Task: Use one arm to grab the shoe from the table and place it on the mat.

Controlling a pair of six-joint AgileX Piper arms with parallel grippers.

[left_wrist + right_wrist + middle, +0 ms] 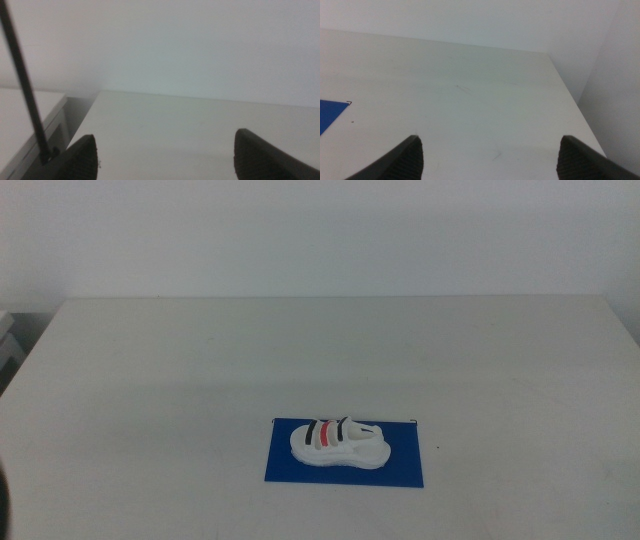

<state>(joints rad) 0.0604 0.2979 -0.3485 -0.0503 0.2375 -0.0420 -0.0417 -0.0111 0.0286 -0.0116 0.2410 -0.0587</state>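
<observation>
The shoe (339, 443) is white, sole and body alike, crossed by three straps: a black one at each side and a red one between them (the red reads almost pink in the middle view). It lies on the mat (400, 470), a solid, even blue with no pattern. A corner of that same blue shows beside the right gripper (490, 155), whose jaws are dark, near black. The left gripper (165, 157) has jaws of the same dark tone, with a thin black cable (22, 85) next to one of them. The counter (200, 370) is plain off-white and matte, unpatterned; the wall (320, 230) behind it is a paler, cooler white.
</observation>
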